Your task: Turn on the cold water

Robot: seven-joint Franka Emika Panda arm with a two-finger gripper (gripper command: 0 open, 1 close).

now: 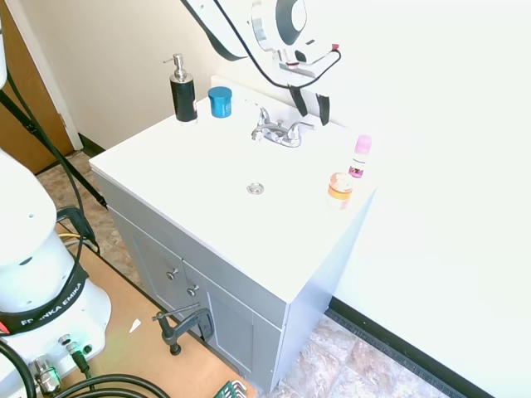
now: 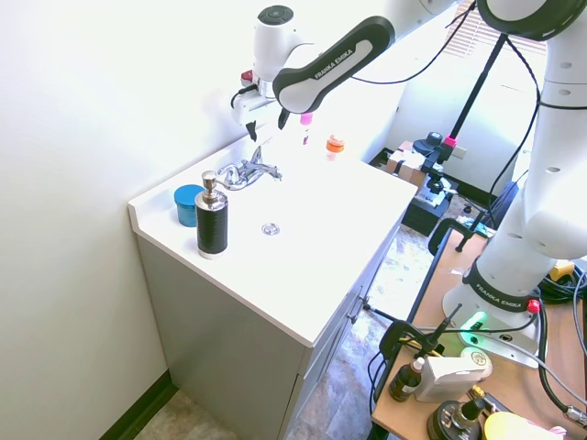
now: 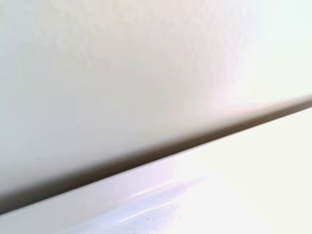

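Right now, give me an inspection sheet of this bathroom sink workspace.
Surface: white vanity top, dry, drain open.
Job's things: chrome faucet, two lever handles, no water running.
Clutter: black soap pump bottle, blue jar, pink-capped bottle, orange-lidded container.
Gripper: gripper open, above the faucet, apart from it.
Cables: nothing seen on the vanity.
Surroundings: grey cabinet doors shut; wrist view shows only wall and ledge.

Bathroom: vanity sink [image 1: 207,178], faucet [image 1: 278,130], soap pump [image 1: 182,91].

Gripper [image 1: 310,105] above faucet [image 1: 278,130], behind drain [image 1: 255,189]
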